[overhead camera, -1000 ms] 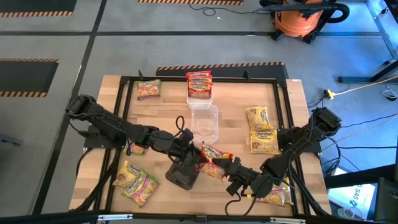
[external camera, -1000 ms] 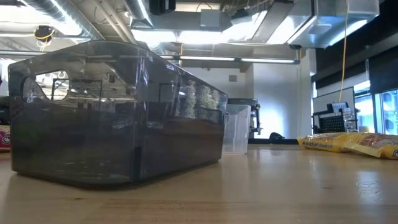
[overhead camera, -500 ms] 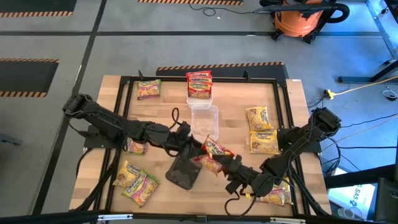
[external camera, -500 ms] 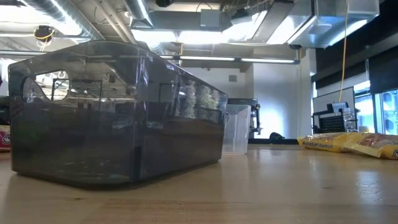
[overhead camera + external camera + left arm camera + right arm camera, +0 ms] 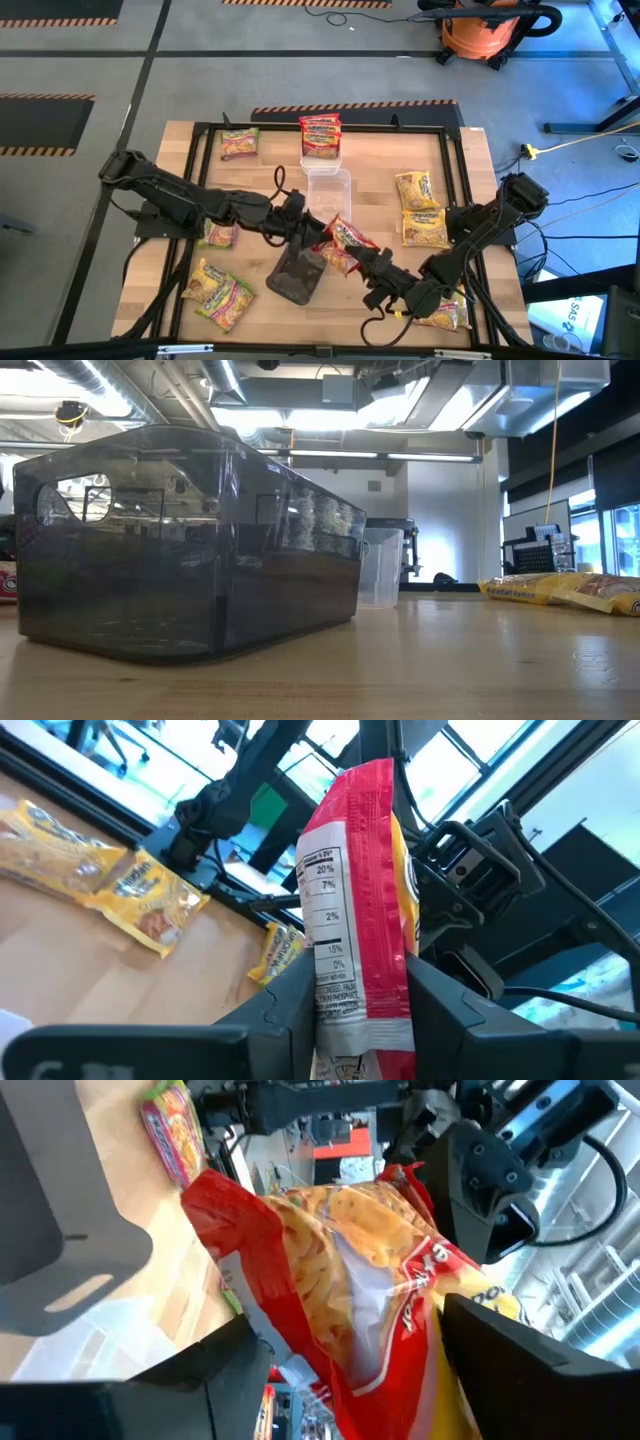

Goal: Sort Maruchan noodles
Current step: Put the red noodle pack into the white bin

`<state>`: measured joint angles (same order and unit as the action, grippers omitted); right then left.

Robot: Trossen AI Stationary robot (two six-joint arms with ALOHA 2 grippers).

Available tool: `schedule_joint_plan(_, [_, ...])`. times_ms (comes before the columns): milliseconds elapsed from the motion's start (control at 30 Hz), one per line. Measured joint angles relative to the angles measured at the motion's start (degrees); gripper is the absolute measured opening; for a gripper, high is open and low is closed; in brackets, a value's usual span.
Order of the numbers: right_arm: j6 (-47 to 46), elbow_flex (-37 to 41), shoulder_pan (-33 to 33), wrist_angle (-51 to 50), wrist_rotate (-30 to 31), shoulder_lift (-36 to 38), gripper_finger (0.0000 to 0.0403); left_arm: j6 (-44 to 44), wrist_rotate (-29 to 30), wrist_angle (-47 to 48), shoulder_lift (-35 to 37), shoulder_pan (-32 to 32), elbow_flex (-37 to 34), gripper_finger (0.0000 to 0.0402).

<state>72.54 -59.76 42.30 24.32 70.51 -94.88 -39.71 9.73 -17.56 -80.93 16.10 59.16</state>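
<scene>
A red-orange noodle packet (image 5: 347, 240) hangs above the table's middle, between my two grippers. My left gripper (image 5: 318, 236) reaches in from the left and is shut on it. My right gripper (image 5: 366, 259) comes from the near right and stands open, one finger on either side of the packet's other end (image 5: 340, 1280). Other noodle packets lie flat on the table: green-and-pink ones (image 5: 239, 143), yellow ones (image 5: 415, 188) and red ones (image 5: 320, 135) in a tray at the far edge. My left gripper (image 5: 360, 1015) pinches the red packet's end (image 5: 350, 1000) between its two fingers, one on each flat face. The fingers come in level from the table's left. The packet stands on edge, reaching away from the fingers, lifted clear of the table. My right gripper (image 5: 370, 1370) has its fingers wide around the packet; I cannot tell whether they touch it.
A dark tray (image 5: 295, 278) stands just below the grippers and fills the low view (image 5: 190, 540). A clear tray (image 5: 328, 195) stands behind it. More packets lie at the near left (image 5: 220, 292), the right (image 5: 425, 227) and under the right arm (image 5: 445, 312).
My left gripper has gone up and a little toward the far edge, and has rolled. The red packet has gone with it, rising from a lower place in the air near the dark tray and shifting toward the far edge. My right arm has stayed in place.
</scene>
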Motion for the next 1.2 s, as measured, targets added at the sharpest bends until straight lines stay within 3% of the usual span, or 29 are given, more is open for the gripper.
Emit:
schedule_joint_plan(267, [0.15,-0.04,0.0,1.73,3.59,0.01,0.0264,4.88,2.17,-0.23,1.79,-0.39,-0.08,0.0105])
schedule_joint_plan(867, [2.44,0.06,0.09,6.09,3.28,0.05,0.0264,11.26,5.78,3.42,10.27,-3.45,0.02,0.0105])
schedule_joint_plan(1033, [-8.56,0.06,0.01,5.78,3.11,0.08,0.0264,19.09,6.03,6.69,14.08,-4.14,0.0,0.0104])
schedule_joint_plan(1200, [-30.05,0.09,-2.42,-5.33,-4.73,2.35,0.0264,24.01,7.78,12.99,16.55,-4.1,0.0,0.0104])
